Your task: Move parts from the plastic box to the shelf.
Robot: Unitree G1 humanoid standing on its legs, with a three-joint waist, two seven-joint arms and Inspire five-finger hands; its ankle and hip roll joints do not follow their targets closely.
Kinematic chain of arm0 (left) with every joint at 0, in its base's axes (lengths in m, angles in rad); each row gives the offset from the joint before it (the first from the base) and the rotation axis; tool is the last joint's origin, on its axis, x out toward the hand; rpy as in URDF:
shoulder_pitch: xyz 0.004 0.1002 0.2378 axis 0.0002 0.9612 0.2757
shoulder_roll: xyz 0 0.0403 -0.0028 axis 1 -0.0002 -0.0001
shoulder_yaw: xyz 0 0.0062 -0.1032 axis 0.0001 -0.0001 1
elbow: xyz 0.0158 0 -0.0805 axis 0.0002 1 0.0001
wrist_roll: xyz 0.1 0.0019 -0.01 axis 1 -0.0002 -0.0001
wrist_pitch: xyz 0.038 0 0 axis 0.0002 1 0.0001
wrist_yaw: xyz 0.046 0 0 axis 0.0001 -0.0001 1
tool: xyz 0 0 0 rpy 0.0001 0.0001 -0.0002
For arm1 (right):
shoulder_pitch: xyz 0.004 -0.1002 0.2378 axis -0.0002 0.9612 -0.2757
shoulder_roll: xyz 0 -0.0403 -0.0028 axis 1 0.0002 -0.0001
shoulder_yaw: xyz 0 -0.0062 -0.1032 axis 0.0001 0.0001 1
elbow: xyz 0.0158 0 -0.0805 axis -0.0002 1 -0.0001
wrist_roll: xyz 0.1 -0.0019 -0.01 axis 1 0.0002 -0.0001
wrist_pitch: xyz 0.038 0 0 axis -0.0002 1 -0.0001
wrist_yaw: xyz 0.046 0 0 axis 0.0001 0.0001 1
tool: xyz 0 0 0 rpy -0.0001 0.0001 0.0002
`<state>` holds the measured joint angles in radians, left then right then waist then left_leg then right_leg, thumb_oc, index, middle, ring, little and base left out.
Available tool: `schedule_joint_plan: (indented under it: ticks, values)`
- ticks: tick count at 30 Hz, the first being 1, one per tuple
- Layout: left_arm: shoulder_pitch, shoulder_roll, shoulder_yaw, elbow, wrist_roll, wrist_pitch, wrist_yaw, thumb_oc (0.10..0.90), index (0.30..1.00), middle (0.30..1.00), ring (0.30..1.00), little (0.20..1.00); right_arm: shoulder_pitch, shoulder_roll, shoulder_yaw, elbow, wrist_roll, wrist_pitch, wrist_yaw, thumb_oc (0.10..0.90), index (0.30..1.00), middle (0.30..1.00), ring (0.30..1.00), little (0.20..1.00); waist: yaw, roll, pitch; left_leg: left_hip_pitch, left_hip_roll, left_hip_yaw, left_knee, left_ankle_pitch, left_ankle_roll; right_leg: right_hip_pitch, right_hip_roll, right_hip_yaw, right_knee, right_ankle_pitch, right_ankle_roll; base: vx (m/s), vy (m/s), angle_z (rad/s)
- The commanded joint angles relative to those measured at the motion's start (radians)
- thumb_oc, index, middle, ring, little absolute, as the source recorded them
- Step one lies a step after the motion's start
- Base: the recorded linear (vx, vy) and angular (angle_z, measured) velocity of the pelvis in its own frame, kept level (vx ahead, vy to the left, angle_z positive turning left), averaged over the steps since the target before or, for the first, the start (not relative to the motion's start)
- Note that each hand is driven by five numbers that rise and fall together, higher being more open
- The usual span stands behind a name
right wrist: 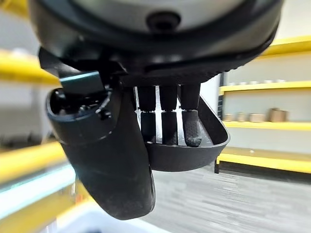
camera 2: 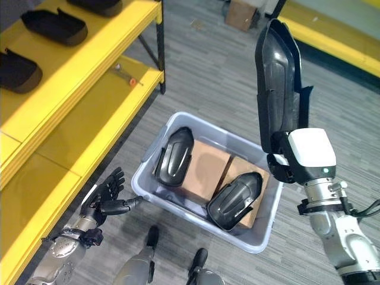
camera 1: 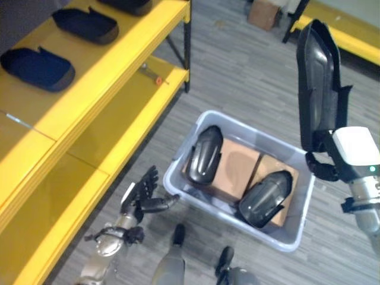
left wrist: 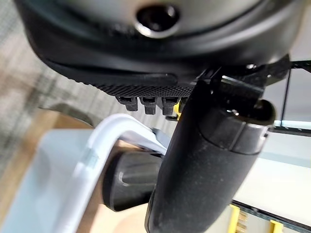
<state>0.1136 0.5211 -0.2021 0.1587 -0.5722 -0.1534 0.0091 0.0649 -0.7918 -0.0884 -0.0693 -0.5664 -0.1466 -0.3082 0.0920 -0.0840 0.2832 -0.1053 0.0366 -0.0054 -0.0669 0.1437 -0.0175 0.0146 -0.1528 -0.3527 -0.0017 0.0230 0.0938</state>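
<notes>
Held part: long black moulded plastic shell (camera 2: 278,89), upright, lifted high above the box's right end, clear of its contents.
Right hand: dark hand with a white cover (camera 2: 291,157), fingers and thumb curled round the lower end of the held shell; in the right wrist view the fingers (right wrist: 167,116) lie inside the shell's hollow and the thumb presses its outer face.
Box: pale grey translucent plastic box (camera 2: 264,228) on the grey plank floor (camera 2: 208,77), just right of the shelf unit.
Parts in box: two black rounded plastic shells, one (camera 2: 173,155) at the left end, one (camera 2: 234,200) toward the right, both tilted and resting on brown cardboard sheets (camera 2: 205,169).
Left hand: dark hand (camera 2: 107,199) low between shelf and box, fingers straight and spread, holding nothing; thumb pointing at the box's near-left corner, whether touching cannot be told.
Shelf: yellow tiered metal shelf (camera 1: 107,77) along the left.
Parts on shelf: black shells lying on the top tier, one near (camera 1: 37,67), two further back (camera 1: 85,25), apart from each other.
Lower tier: small orange-tipped item (camera 1: 155,77), too small to identify.
Background: brown cardboard carton (camera 1: 264,13) on the floor, far from the box.
</notes>
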Motion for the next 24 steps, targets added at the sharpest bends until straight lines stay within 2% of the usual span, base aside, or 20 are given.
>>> schedule_joint_plan:
  ticks: [1,5,6,12,18,22,24]
  values:
    - [-0.011,-0.018,0.012,-0.015,0.051,-0.065,-0.028,0.900,1.000,1.000,1.000,1.000,-0.087,-0.061,0.002,-0.013,0.093,-0.028,-0.031,0.400,0.300,0.300,0.300,0.300,-0.010,0.002,-0.148,0.058,0.086,0.063,-0.020,-0.049,-0.044,-0.040,-0.041,0.065,0.011,0.065,0.075,0.02,-0.024,-0.40]
    - [0.002,-0.067,0.034,0.003,0.090,-0.069,-0.012,0.900,1.000,1.000,1.000,1.000,-0.117,0.010,0.101,-0.011,0.135,-0.048,0.023,0.400,0.300,0.300,0.300,0.300,-0.042,0.018,-0.214,0.138,0.114,0.126,-0.020,-0.067,-0.044,-0.011,-0.016,0.133,-0.006,0.048,0.064,0.02,-0.086,-0.67]
    - [-0.003,-0.092,0.035,0.018,0.103,-0.068,-0.004,0.900,1.000,1.000,1.000,1.000,-0.130,0.034,0.135,-0.009,0.171,-0.055,0.050,0.400,0.300,0.300,0.300,0.300,-0.050,0.027,-0.230,0.171,0.133,0.152,-0.020,-0.068,-0.049,-0.003,0.000,0.158,0.007,0.029,0.055,0.01,-0.161,-0.77]
    - [-0.004,-0.117,0.037,0.037,0.110,-0.068,0.004,0.900,1.000,1.000,1.000,1.000,-0.143,0.051,0.156,-0.009,0.218,-0.066,0.064,0.400,0.300,0.300,0.300,0.300,-0.061,0.035,-0.240,0.192,0.162,0.163,-0.020,-0.054,-0.063,0.014,0.030,0.177,0.012,0.005,0.035,-0.01,-0.105,-0.19]
    - [0.019,-0.139,0.056,0.044,0.106,-0.066,0.015,0.900,1.000,1.000,1.000,1.000,-0.192,0.053,0.209,-0.010,0.258,-0.083,0.072,0.400,0.300,0.300,0.300,0.300,-0.047,0.039,-0.235,0.206,0.216,0.161,-0.014,0.006,-0.089,0.043,0.088,0.189,-0.003,-0.018,-0.001,-0.01,-0.147,-0.02]
    - [0.032,-0.141,0.065,0.033,0.101,-0.064,0.015,0.900,1.000,1.000,1.000,1.000,-0.232,0.052,0.242,-0.014,0.280,-0.093,0.077,0.400,0.300,0.300,0.300,0.300,-0.029,0.042,-0.216,0.195,0.251,0.140,-0.010,0.053,-0.111,0.054,0.123,0.172,-0.002,-0.033,-0.022,-0.05,-0.162,0.02]
    - [0.021,-0.146,0.060,0.037,0.094,-0.065,0.026,0.900,1.000,1.000,1.000,1.000,-0.257,0.049,0.260,-0.009,0.289,-0.093,0.074,0.400,0.300,0.300,0.300,0.300,-0.015,0.049,-0.192,0.155,0.263,0.116,-0.014,0.109,-0.133,0.053,0.133,0.138,-0.002,-0.038,-0.032,-0.14,-0.131,0.46]
